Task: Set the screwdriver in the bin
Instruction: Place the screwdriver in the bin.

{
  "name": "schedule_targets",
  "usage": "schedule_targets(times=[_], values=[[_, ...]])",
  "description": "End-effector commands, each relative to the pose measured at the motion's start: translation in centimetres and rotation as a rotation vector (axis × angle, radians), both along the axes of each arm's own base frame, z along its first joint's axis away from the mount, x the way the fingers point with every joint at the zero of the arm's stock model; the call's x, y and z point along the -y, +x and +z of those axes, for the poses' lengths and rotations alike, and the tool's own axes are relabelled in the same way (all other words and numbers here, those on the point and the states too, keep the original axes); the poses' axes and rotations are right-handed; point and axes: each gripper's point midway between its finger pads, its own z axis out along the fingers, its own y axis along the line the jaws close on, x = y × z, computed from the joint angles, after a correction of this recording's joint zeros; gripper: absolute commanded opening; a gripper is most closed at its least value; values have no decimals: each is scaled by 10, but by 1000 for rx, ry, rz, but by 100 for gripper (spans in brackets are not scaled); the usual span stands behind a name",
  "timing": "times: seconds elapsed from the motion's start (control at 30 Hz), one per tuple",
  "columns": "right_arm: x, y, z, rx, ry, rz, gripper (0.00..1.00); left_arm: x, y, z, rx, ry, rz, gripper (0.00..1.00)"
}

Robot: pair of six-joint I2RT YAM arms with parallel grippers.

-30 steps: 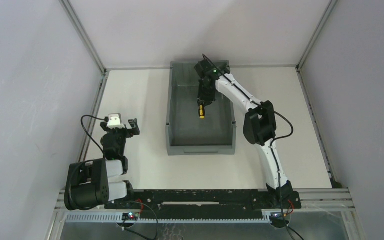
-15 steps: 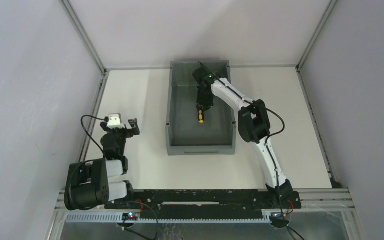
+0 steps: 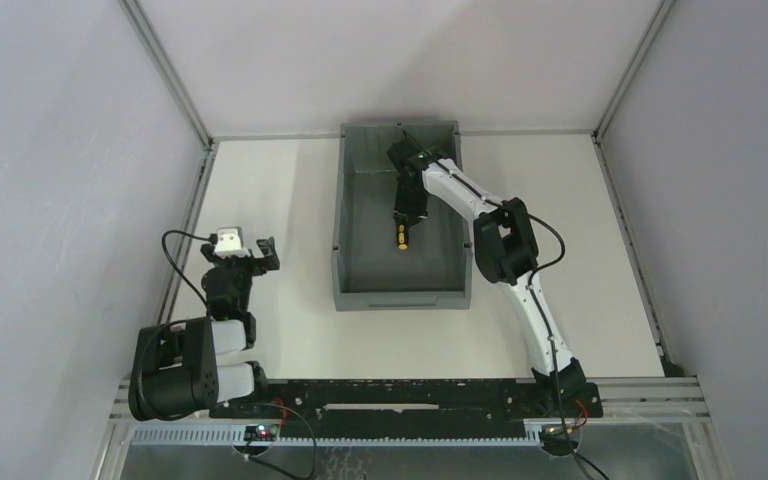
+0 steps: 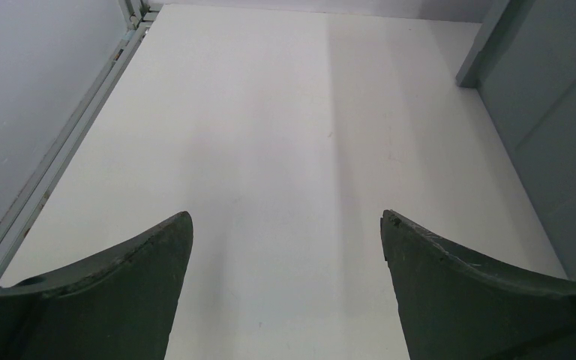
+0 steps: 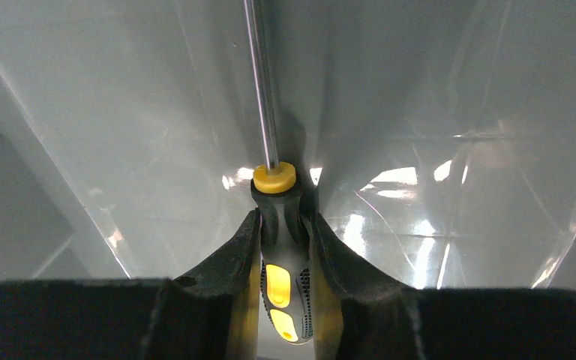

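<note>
The grey bin [image 3: 337, 262] stands at the middle back of the table. My right gripper [image 3: 406, 208] reaches down inside it and is shut on the screwdriver [image 3: 400, 238], whose yellow-and-black handle shows below the fingers. In the right wrist view the right gripper [image 5: 282, 223] clamps the neck of the screwdriver's handle [image 5: 283, 281]. Its thin shaft points away over the bin's glossy grey inner surface [image 5: 120, 112]. My left gripper [image 3: 251, 256] is open and empty over the table, left of the bin. It also shows in the left wrist view [image 4: 285, 219].
The bin's outer left wall [image 4: 562, 112] rises at the right of the left wrist view. Metal frame rails [image 3: 192, 190] and grey walls bound the white table [image 3: 580, 230]. The black base rail [image 3: 400, 395] runs along the near edge.
My right arm has folded in toward the bin and the gripper has gone lower inside it, carrying the screwdriver slightly nearer the bin's front. The left arm has not moved.
</note>
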Motion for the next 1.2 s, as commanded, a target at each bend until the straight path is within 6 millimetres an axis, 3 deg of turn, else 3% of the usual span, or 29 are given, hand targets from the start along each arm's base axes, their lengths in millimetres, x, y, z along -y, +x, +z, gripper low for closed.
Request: schedule_targets(times=[0.0,0.37,0.63,0.9,1.17], values=[[-2,2,-3,-13,25,-24,6,-1,11,30,92,3,2,100],[1,1,-4,-26,27,-27,42,-1,11,30,93,4,2,100],[-1,4,22,11,61,-24,57,-1,11,30,92,4,2,100],[-5,9,87,127,125,6,67,-1,11,30,91,4,2,100],[11,13,174,318,145,66,77,-1,11,30,93,4,3,100]])
